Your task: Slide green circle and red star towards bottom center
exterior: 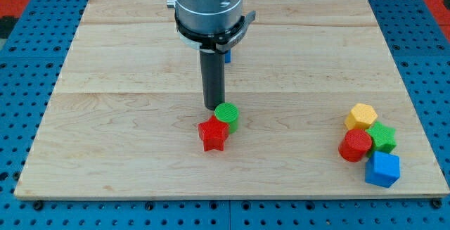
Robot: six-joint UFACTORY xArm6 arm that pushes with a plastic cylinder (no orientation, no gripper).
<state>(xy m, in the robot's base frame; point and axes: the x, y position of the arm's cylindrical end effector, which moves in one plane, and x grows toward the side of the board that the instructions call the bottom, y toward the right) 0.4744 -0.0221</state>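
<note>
Rod only, no jaws to open or close. Tip (213,107) sits just behind green circle (227,116), which touches red star (213,133), mid-board, short of the bottom edge. Risk: off-centre contact; the pair may split sideways.

Pale, light-grained wooden board (126,61) over a blue perforated base (28,82), red at the frame's upper corners. Dark rod, my tip (213,107), under a silver-grey cylinder (208,1). Green circle block (227,115); red star block (213,133). Lower right: yellow hexagon block (361,116), green star-like block (382,136), red round block (355,146), blue cube-like block (382,169).
</note>
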